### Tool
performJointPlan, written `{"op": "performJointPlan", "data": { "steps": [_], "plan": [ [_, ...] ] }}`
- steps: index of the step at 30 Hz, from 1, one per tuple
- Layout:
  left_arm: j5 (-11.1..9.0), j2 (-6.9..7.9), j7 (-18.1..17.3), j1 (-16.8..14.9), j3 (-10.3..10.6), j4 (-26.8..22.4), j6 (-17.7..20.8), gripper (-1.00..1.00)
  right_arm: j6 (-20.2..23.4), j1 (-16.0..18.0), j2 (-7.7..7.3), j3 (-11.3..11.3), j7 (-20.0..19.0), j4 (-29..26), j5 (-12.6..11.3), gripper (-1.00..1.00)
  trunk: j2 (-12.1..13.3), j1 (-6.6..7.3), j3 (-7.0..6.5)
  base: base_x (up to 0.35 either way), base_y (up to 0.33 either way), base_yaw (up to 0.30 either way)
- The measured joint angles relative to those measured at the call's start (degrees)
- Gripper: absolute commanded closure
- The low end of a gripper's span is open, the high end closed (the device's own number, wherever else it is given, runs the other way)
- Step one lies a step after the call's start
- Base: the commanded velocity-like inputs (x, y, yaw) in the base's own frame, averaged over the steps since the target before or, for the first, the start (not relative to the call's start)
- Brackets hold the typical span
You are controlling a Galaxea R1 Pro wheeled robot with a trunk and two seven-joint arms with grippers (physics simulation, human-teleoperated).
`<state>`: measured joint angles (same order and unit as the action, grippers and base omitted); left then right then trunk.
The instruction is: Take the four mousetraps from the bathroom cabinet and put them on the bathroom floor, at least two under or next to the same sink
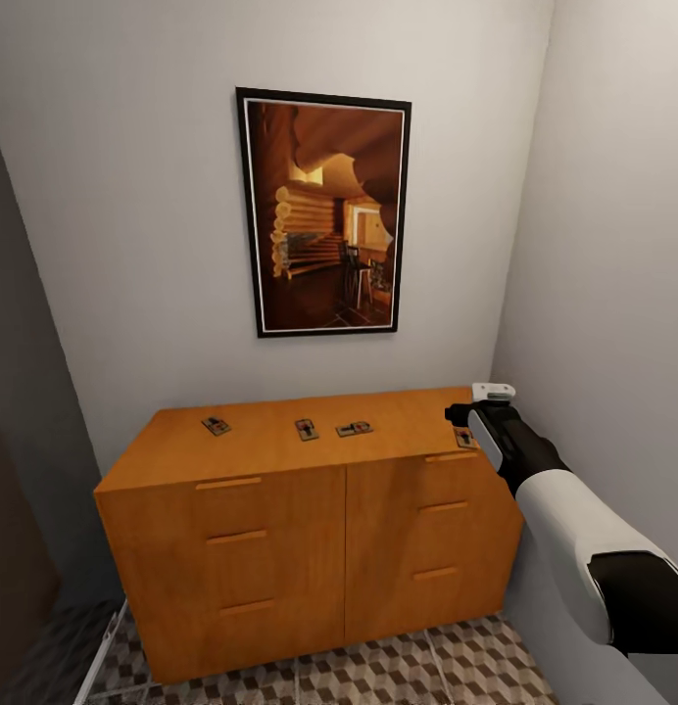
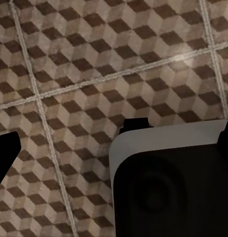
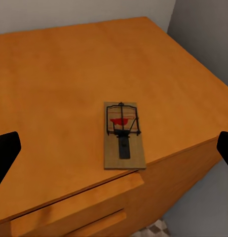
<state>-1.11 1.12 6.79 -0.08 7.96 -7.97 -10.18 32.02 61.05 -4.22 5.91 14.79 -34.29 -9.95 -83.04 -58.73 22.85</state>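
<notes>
Directly under the spread right tool (image 1: pixel 464 416), 1 mousetrap (image 3: pixel 123 135) lies untouched.

Mousetraps: four small tan boards with dark wire — all lay flat on the cabinet (image 1: pixel 280 446) top.
Left trap (image 1: pixel 217 426): near the back.
Middle traps (image 1: pixel 307 430), (image 1: pixel 355 429): side by side.
Right trap (image 3: pixel 124 135): at the front edge — red spot showed.
Bathroom floor (image 2: pixel 94 74): cube-pattern tiles.

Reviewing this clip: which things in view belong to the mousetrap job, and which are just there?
Job:
four mousetraps on the cabinet top
cabinet
tiled floor
right gripper, open above the rightmost trap

Just there:
framed picture
walls
</notes>
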Motion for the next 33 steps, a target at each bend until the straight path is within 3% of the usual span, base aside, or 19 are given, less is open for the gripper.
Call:
{"op": "performJointPlan", "data": {
  "steps": [33],
  "plan": [
    [0.0,-0.17,0.0,0.0,0.0,0.0,0.0,-1.0,0.0,0.0,0.0,0.0,0.0,0.0,0.0,-1.0,0.0,0.0,2.74,0.0,0.0,0.0]
  ]
}}
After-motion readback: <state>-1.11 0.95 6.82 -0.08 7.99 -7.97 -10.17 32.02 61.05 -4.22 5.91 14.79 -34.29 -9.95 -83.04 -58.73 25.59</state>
